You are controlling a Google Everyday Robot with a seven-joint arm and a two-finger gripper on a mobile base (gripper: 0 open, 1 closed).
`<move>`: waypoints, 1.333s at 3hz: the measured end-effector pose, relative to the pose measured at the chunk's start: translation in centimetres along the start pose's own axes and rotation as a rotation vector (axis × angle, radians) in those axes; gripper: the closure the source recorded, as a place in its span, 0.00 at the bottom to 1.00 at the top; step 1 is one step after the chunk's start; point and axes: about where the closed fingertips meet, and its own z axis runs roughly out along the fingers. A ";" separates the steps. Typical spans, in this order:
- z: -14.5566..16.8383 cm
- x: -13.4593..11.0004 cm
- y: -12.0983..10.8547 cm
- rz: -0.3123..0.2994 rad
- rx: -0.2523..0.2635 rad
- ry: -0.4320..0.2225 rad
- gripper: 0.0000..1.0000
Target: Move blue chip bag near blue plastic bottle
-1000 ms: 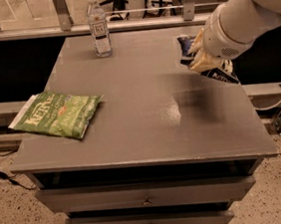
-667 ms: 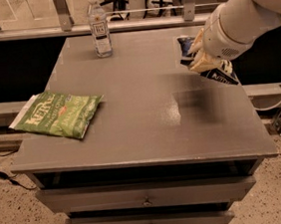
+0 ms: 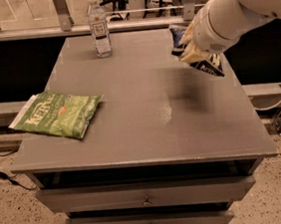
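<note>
Blue chip bag [image 3: 208, 67] clamped in the pincer [image 3: 190, 48], held above the right rear of the counter [image 3: 148, 133]; blue plastic bottle [image 3: 99, 28] seen upright at the rear left, well apart; green chip bag [image 3: 58, 114] laid flat at the left edge

Navy bag [image 3: 207, 66], cream hand [image 3: 190, 49] above table [image 3: 148, 133]

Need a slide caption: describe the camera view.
Robot's tool holds the blue chip bag above the table, right rear; blue plastic bottle stands rear left.
</note>
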 end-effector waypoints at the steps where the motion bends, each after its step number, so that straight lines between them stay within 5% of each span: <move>1: 2.8 -1.6 -3.5 -0.034 0.061 -0.033 1.00; 2: 6.4 -4.0 -7.1 -0.078 0.092 -0.072 1.00; 4: 12.7 -9.2 -9.9 -0.164 0.074 -0.131 1.00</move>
